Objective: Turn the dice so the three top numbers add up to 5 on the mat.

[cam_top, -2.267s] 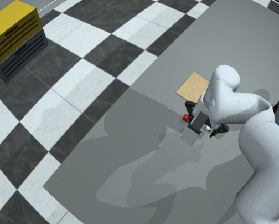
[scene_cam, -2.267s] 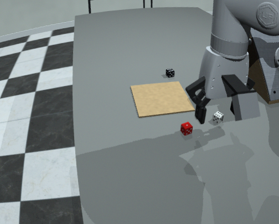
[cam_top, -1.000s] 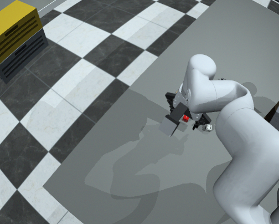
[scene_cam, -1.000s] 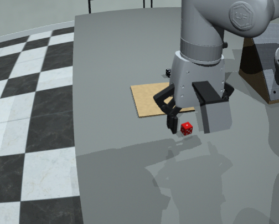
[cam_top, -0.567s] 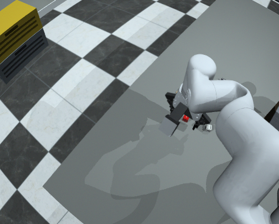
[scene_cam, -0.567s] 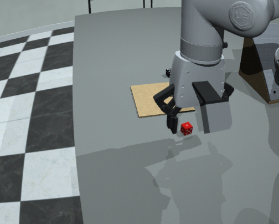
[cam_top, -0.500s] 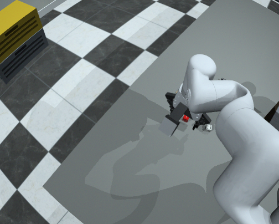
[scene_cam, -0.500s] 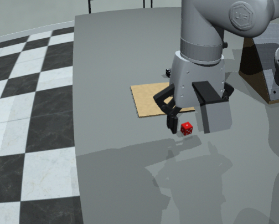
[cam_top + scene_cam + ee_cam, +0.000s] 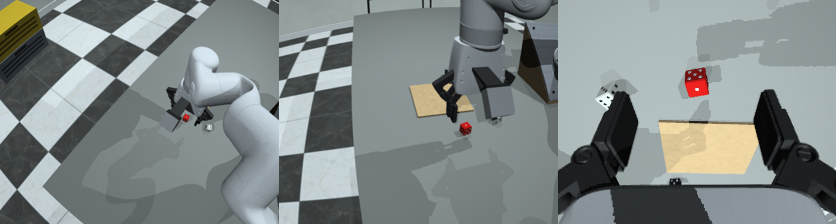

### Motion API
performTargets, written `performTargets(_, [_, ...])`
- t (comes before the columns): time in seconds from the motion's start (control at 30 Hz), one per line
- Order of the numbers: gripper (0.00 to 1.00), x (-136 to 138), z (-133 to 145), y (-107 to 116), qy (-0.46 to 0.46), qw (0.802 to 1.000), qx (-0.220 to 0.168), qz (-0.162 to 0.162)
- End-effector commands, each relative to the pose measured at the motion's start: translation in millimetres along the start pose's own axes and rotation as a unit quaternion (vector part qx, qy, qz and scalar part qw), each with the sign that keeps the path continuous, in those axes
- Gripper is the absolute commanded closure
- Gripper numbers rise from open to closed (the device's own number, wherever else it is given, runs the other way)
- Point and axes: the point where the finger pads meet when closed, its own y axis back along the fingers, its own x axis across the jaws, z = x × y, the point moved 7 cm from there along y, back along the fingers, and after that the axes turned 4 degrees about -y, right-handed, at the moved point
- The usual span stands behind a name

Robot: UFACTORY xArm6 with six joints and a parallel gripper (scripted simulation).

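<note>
The red die (image 9: 185, 118) (image 9: 465, 128) (image 9: 696, 82) lies flat on the table in front of the mat, with one pip on top. My gripper (image 9: 475, 119) (image 9: 695, 105) is open above it, fingers wide apart and empty. A white die (image 9: 208, 127) (image 9: 606, 98) lies on the table beyond one finger; the exterior view shows only a bit of it below the wrist camera housing. The black die (image 9: 447, 71) (image 9: 675, 181) is mostly hidden behind the gripper; its top is not readable. The tan mat (image 9: 427, 101) (image 9: 713, 155) lies flat, with no die seen on its visible part.
The grey table (image 9: 116, 172) (image 9: 398, 180) carries arm shadows. A metal-and-wood wedge (image 9: 537, 64) stands right of the gripper in the exterior view. Yellow and grey boxes (image 9: 20, 30) stand off the table at the upper left of the top view.
</note>
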Motion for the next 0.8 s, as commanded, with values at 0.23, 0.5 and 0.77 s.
performTargets(0.23, [0.0,0,-1,76,0.001,1.0,0.0,0.001])
performTargets(0.5, [0.0,0,-1,83,0.001,1.0,0.0,0.001])
performTargets(0.77, [0.0,1,5,81,0.02,1.0,0.0,0.001])
